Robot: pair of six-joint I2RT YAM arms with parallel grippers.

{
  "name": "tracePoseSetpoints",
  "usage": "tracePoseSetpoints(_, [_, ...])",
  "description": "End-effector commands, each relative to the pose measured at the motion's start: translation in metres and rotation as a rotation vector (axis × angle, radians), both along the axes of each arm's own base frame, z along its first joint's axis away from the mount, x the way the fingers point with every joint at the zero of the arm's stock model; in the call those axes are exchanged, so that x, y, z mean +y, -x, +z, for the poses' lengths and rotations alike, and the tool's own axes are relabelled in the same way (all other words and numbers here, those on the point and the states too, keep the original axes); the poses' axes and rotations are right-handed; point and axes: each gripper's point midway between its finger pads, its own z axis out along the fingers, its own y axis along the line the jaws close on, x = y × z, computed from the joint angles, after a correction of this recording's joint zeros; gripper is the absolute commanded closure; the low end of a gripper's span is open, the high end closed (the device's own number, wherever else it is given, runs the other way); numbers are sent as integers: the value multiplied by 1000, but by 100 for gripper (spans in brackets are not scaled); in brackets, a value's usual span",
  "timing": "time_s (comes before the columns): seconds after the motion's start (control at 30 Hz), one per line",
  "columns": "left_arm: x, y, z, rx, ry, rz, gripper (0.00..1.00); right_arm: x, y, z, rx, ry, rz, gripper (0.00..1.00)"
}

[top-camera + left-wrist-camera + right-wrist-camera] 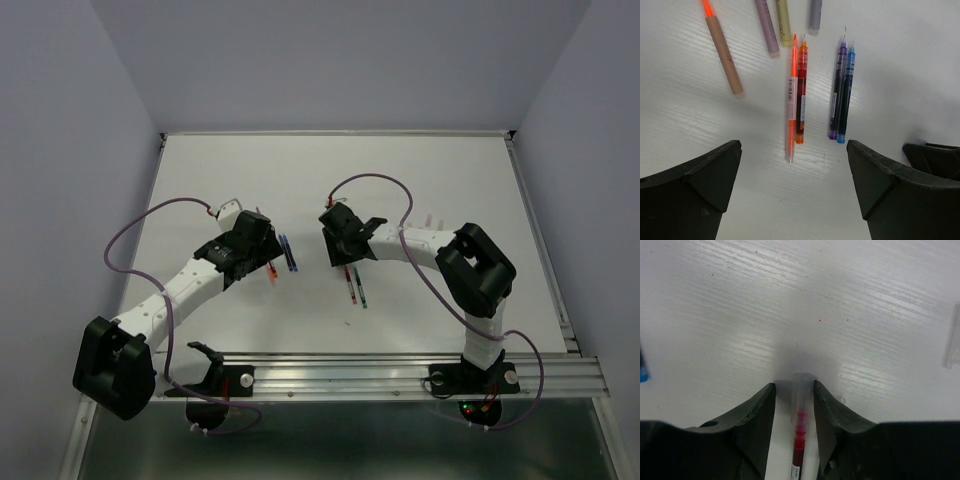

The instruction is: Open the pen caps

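R arm low, fingers (757,415) straddling red pen (800,432).

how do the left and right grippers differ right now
The left gripper stands wide open; the right gripper has its jaws set narrow. The left gripper hovers over loose pens and holds none; the right gripper brackets the pale cap of a red pen, though a firm pinch is unclear. Both point down at the white table.
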Motion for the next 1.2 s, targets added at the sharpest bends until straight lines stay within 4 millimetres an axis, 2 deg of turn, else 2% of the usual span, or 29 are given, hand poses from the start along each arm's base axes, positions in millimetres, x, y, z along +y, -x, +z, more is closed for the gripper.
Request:
tracePoseSetpoints(0.0, [2,-11,17,-47,-7,19,1,-18,21,-10,73,59,-39,61])
tracePoseSetpoints(0.27, [1,-12,16,-45,-7,11,1,-19,27,-15,102,72,-84,84])
tracePoseSetpoints(0.4, [-4,-13,16,-51,7,-16,1,-12,17,-2,64,38,-100,92])
tracePoseSetpoints(0.53, [-18,-14,21,-83,45,-115,1,8,-2,34,-20,-53,-89,96])
tracePoseSetpoints(0.57, [-30,-10,22,-88,93,-176,1,18,-10,54,-65,-105,-81,96])
tracePoseSetpoints(0.67, [-58,-6,40,-202,200,-347,1,28,-21,86,-132,-173,-77,97])
tracePoseSetpoints(0.7, [-77,2,54,-259,289,-454,1,35,-25,105,-169,-222,-72,97])
tracePoseSetpoints(0.77, [-96,14,68,-316,380,-570,1,35,-36,124,-207,-284,-83,97])
tracePoseSetpoints(0.8, [-103,17,77,-377,425,-610,1,39,-34,137,-218,-324,-74,97])
tracePoseSetpoints(0.87, [-112,24,86,-419,486,-662,1,40,-39,150,-236,-382,-85,96])
tracePoseSetpoints(0.9, [-119,28,97,-459,527,-694,1,44,-42,162,-251,-434,-83,97])
tracePoseSetpoints(0.93, [-121,30,95,-457,538,-701,1,43,-44,166,-253,-462,-83,97])
tracePoseSetpoints(0.97, [-123,29,96,-462,541,-704,1,45,-46,184,-278,-526,-89,96])
tracePoseSetpoints(1.0, [-126,28,96,-463,540,-706,1,50,-42,194,-274,-581,-73,96])
tracePoseSetpoints(1.17, [-140,22,99,-454,549,-739,2,53,-38,214,-287,-662,-74,95])
